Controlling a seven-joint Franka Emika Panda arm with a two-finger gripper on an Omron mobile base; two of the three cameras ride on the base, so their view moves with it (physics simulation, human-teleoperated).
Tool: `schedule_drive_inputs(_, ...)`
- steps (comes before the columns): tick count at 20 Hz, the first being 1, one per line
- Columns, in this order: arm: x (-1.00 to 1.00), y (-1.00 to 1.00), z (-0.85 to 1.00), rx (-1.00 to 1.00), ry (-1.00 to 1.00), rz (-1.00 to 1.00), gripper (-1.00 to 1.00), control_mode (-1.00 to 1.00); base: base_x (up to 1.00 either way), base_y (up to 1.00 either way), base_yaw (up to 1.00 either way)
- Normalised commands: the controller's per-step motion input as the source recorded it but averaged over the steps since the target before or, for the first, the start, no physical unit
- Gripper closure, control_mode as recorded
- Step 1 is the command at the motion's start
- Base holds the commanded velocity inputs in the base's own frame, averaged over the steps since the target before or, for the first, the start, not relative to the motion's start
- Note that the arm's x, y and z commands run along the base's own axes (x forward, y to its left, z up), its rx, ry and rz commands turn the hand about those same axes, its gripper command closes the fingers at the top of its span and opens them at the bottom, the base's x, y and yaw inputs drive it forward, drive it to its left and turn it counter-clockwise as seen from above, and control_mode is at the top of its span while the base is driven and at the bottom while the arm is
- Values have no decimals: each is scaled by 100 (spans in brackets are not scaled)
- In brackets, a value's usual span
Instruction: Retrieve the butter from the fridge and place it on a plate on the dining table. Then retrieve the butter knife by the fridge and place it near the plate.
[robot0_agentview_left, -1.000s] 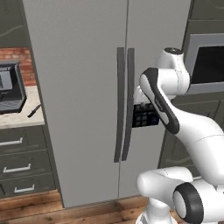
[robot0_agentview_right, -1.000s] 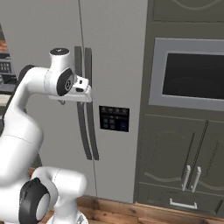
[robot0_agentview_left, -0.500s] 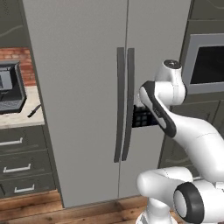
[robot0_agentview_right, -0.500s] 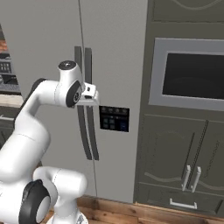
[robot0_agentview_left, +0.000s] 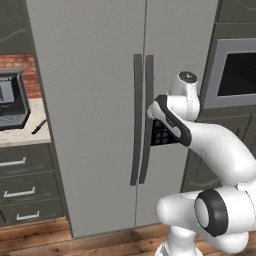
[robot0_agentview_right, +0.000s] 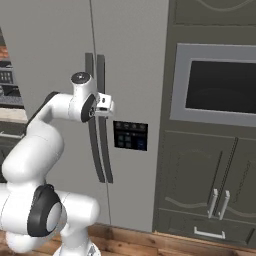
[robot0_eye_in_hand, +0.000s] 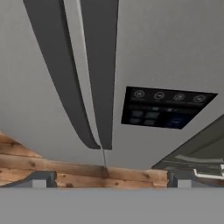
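We're at the fridge (robot0_agentview_left: 105, 100), both doors shut, so the butter's presumably inside, unseen; the knife (robot0_agentview_left: 39, 127) lies on the counter (robot0_agentview_left: 30, 134) left of it. Hand (robot0_agentview_right: 109, 106), spread wide & empty, sits just beside the handles (robot0_agentview_left: 142, 120). Step: opening a door; next we'd close on one handle & pull.

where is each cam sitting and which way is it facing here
Left base view: behind the arm to its left, facing the closed fridge; the white arm rises at lower right, and the counter shows at left.
Right base view: behind the arm to its right, facing the same fridge and the dark cabinet with the microwave; the arm rises at lower left.
Hand view: on the hand, looking along the open pincer at the handles.
All three share the handles and the dark control panel.
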Motion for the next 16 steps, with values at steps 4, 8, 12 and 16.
schedule_drive_inputs(4,65,20,0,4,-3,3,-100,-100,0,0,0)
schedule_drive_inputs(8,60,14,0,4,-8,2,-100,-100,0,0,0)
schedule_drive_inputs(12,53,0,-7,0,-10,1,-100,-100,0,0,0)
schedule_drive_inputs(16,44,0,-5,0,-9,0,-100,-100,0,0,0)
